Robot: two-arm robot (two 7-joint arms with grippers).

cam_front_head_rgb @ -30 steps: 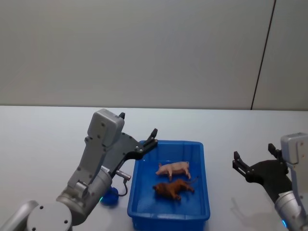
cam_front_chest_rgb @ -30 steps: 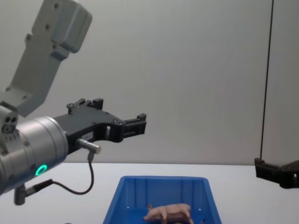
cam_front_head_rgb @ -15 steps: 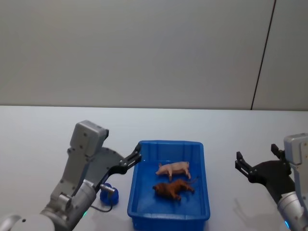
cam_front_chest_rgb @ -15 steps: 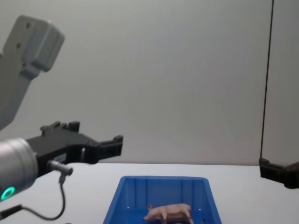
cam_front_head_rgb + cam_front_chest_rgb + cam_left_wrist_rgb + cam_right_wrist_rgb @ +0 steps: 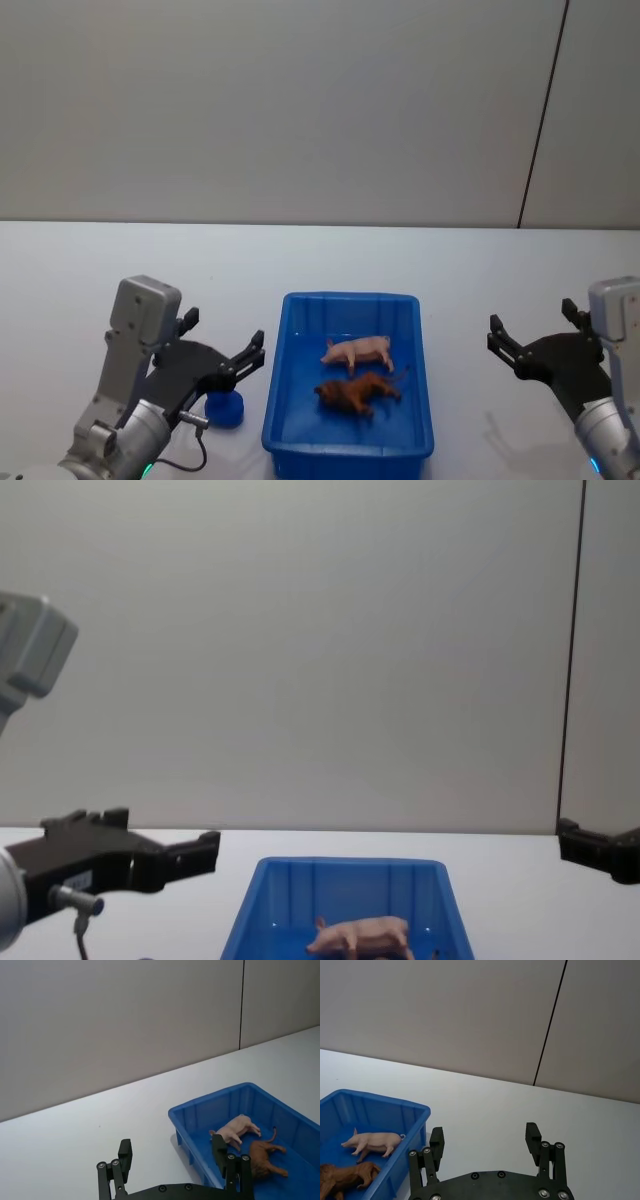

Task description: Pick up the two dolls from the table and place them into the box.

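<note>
Toys lie together inside the bright blue rectangular plastic bin [image 5: 350, 298], pale pink pig [image 5: 360, 351] beyond shaggy brown animal [image 5: 358, 392], while our left jaws and right jaws flank it, open and empty.

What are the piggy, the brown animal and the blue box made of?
Pig: likely smooth rubber or plastic, with an even pale pink matte skin. Brown animal: probably the same, moulded with shaggy texture. Box: hard plastic, shiny, with ribbed walls and a thick rim.
</note>
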